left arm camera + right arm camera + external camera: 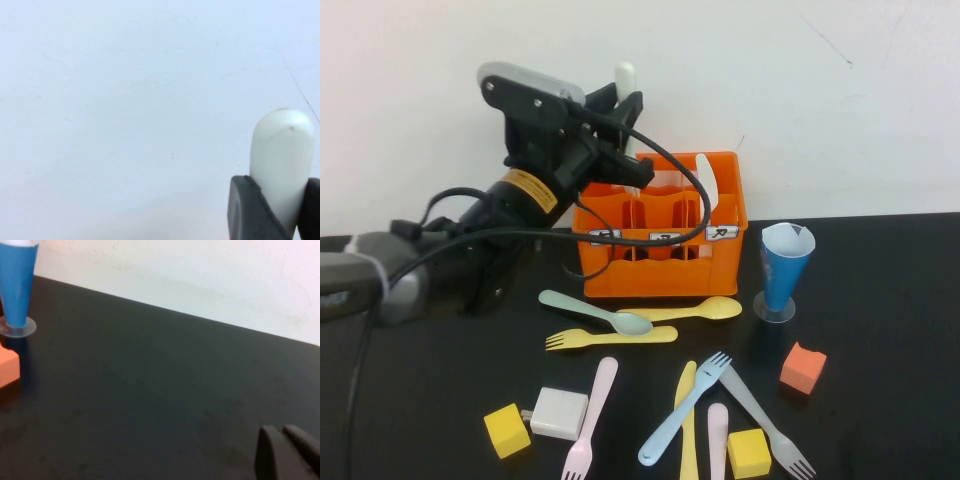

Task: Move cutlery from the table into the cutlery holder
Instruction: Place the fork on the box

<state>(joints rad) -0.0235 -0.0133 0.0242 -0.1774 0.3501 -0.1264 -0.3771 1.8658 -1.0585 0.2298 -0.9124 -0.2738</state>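
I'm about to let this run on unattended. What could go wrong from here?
The left tool holds a white utensil upright over the orange cutlery holder, gripped near its top with most of it below the fingers; it could tip or slip. It may also catch a divider or the white piece already inside. The right tool, shut, is held still well above the table.

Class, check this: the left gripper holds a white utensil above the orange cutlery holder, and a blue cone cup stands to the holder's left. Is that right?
One error: the blue cone cup stands to the right of the cutlery holder, as the high view shows. The left gripper does hold the white utensil above it. The right gripper is held still well above the table, jaws shut.
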